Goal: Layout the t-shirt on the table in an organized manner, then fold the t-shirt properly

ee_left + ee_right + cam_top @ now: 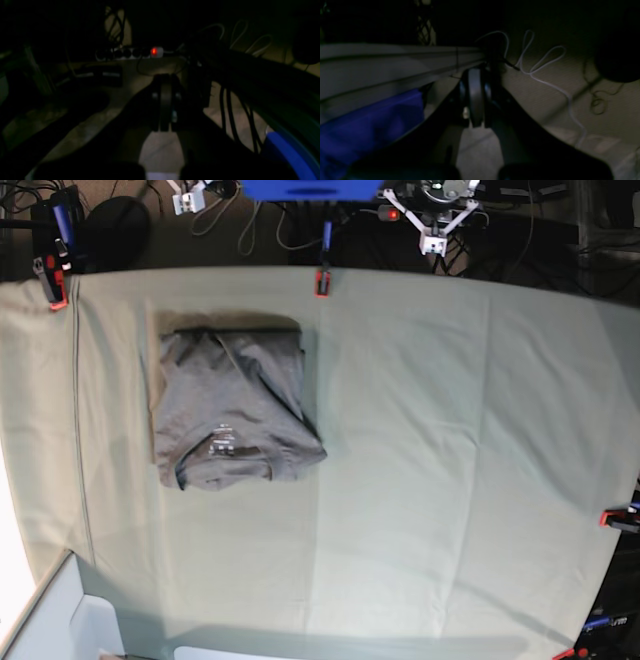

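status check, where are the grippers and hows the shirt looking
Left gripper shut, empty, parked off the table. Right gripper shut, empty, also off it. T-shirt folded into a compact block, far-left area, neck label up. Nothing lying on it.

Plain medium-grey t-shirt [232, 412] on pale grey-green table [450, 430] cloth, red-orange clamps [322, 282] at its edges

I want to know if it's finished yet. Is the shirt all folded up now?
It looks about done. The shirt lies on the table as a compact folded bundle with the neck label showing. Nothing is in hand: both arms are pulled back off the table, the left end effector and right end effector shut and empty. At most, the bundle's slightly uneven lower edge could be tidied.
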Motion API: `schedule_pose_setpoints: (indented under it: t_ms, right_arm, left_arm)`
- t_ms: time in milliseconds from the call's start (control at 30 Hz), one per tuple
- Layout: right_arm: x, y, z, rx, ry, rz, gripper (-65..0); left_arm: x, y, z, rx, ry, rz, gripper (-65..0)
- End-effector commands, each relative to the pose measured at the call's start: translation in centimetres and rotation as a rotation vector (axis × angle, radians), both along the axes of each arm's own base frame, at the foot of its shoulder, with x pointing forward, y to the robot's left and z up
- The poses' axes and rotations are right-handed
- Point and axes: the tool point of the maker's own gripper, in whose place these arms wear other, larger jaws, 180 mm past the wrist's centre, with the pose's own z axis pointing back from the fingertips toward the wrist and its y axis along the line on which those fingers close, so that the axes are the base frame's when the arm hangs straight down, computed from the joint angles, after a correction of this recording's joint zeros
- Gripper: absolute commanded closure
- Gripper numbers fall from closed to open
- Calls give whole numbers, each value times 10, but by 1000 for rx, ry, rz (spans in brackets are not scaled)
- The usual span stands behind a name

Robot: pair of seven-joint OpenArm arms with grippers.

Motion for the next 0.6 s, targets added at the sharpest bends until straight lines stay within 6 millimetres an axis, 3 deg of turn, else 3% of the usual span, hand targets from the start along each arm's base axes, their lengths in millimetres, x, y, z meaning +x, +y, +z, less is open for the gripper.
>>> schedule_pose_setpoints:
  t_ms: [0, 133, 333, 500, 567]
  right_arm:
    - [-1, -3, -1, -6, -2, -17, 0]
    - [1, -3, -12, -33, 25, -47, 0]
    - [7, -40, -33, -298, 85, -97, 0]
    - [10, -71, -38, -522, 141, -136, 0]
    - [12, -69, -37, -585, 157, -150, 0]
  left_arm:
    - [-4, 1, 0, 2, 4, -1, 0]
    - [-4, 1, 0, 2, 3, -9, 0]
    - [-3, 8, -27, 14, 119, 11, 0]
    - [3, 15, -40, 25, 163, 27, 0]
    - [3, 16, -41, 29, 175, 28, 0]
